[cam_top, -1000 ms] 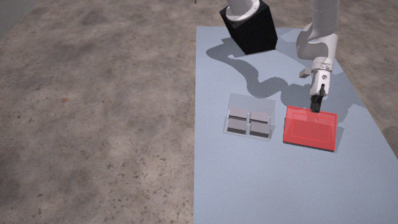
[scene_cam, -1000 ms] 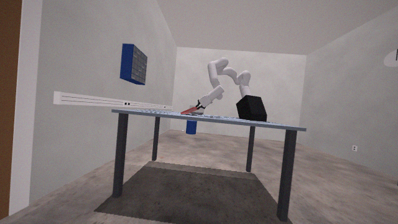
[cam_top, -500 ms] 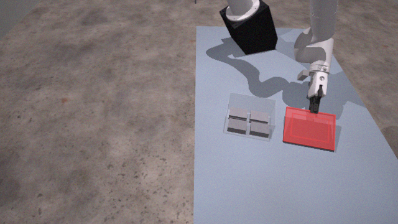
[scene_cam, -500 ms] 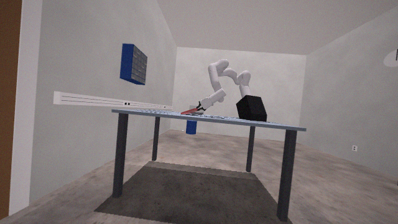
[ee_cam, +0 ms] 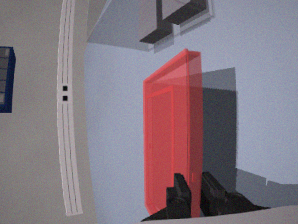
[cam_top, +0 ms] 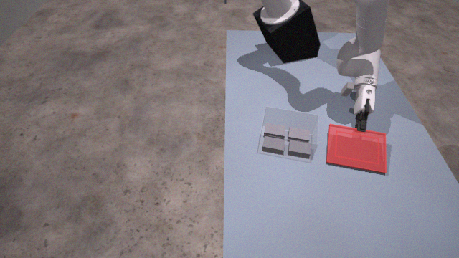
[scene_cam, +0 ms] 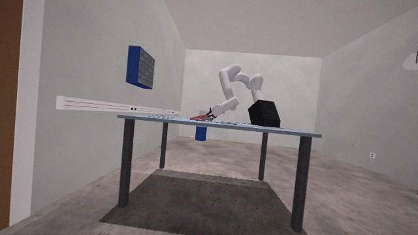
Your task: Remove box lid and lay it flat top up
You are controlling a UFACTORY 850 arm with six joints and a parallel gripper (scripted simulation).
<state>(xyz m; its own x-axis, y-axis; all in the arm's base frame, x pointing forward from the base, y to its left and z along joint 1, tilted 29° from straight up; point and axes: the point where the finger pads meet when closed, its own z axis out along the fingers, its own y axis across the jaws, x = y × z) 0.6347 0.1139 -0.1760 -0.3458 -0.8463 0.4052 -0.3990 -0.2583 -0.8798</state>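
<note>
The red lid [cam_top: 356, 150] [scene_cam: 200, 117] [ee_cam: 172, 129] lies low on the table [cam_top: 287, 208], top side up, to the right of the box and apart from it. In the exterior view its gripped edge sits slightly higher than its far edge. My gripper [cam_top: 361, 126] [scene_cam: 208, 114] [ee_cam: 190, 188] is shut on the lid's back edge. The clear open box [cam_top: 288, 135] [ee_cam: 172, 3], with dark dividers and grey blocks inside, stands in the middle of the table.
The arm's black base block [cam_top: 288, 34] [scene_cam: 264, 113] stands at the back of the table. The table's right edge [cam_top: 423, 118] runs close to the lid. A blue cabinet [scene_cam: 140, 67] hangs on the left wall.
</note>
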